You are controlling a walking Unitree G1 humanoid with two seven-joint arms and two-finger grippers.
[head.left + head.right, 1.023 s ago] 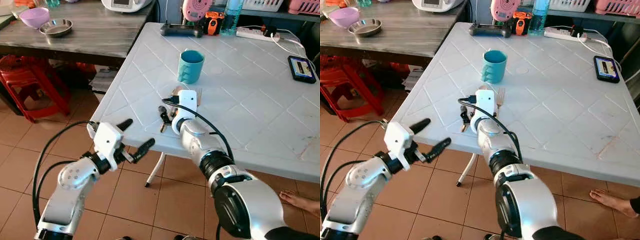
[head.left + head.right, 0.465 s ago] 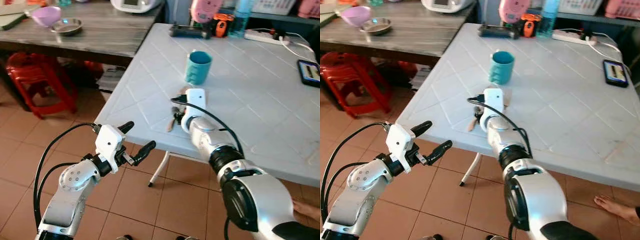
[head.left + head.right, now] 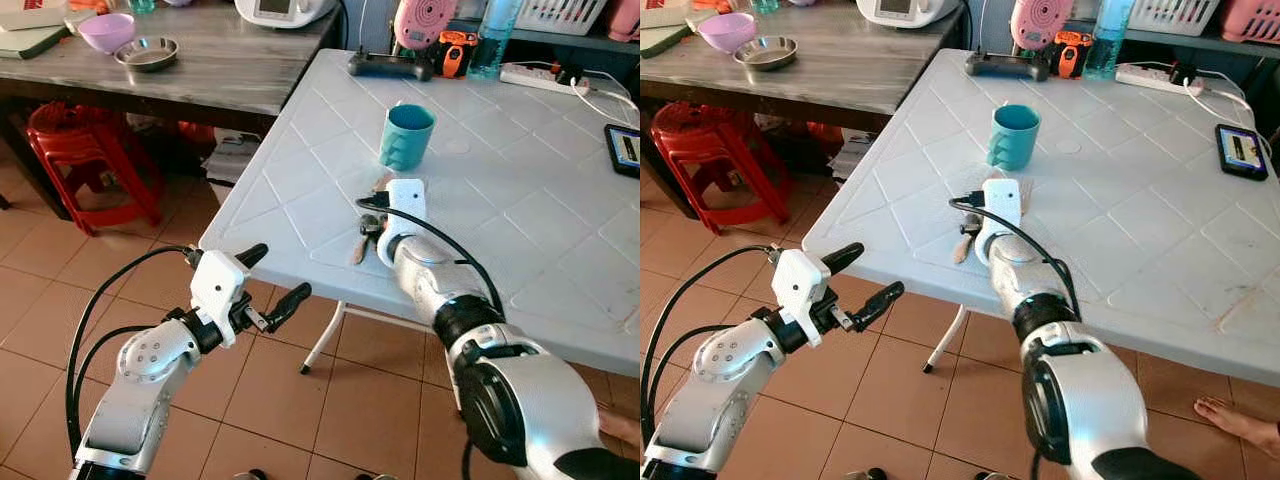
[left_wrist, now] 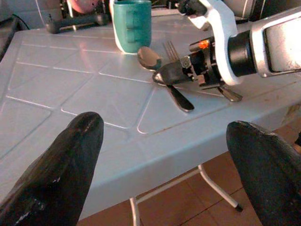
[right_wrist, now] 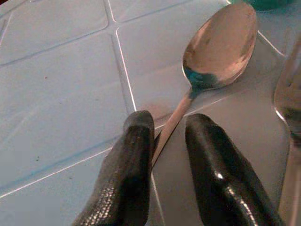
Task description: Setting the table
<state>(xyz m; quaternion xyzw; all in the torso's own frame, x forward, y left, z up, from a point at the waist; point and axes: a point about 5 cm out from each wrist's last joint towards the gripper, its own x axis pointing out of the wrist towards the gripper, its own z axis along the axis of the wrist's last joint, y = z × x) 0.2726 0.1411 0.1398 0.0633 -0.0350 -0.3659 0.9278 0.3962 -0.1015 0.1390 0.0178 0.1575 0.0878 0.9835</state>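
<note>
A steel spoon [image 5: 221,42] lies on the white plastic table [image 3: 280,190] near its front edge, with a fork [image 5: 289,94] beside it and a teal mug [image 3: 407,137] just behind. My right gripper [image 5: 169,125] rests low over the spoon's handle. Its fingers [image 5: 136,155] stand a little apart on either side of the handle, and the table shows between them. The left wrist view shows the same: the spoon [image 4: 149,56], the fork [image 4: 170,47] and the right gripper [image 4: 171,75] above the handle. My left gripper [image 3: 277,272] hangs open and empty in front of the table edge, above the tiled floor.
A dark wooden table at the back left carries a purple bowl [image 3: 106,30] and a steel bowl [image 3: 146,52], with a red stool [image 3: 75,140] under it. A phone [image 3: 625,148], a power strip [image 3: 540,75] and a black controller [image 3: 385,67] lie at the white table's far side. A person's foot [image 3: 1230,415] is at right.
The whole view has shifted, so the camera moved. My right gripper stays at the spoon's handle and my left gripper holds its pose.
</note>
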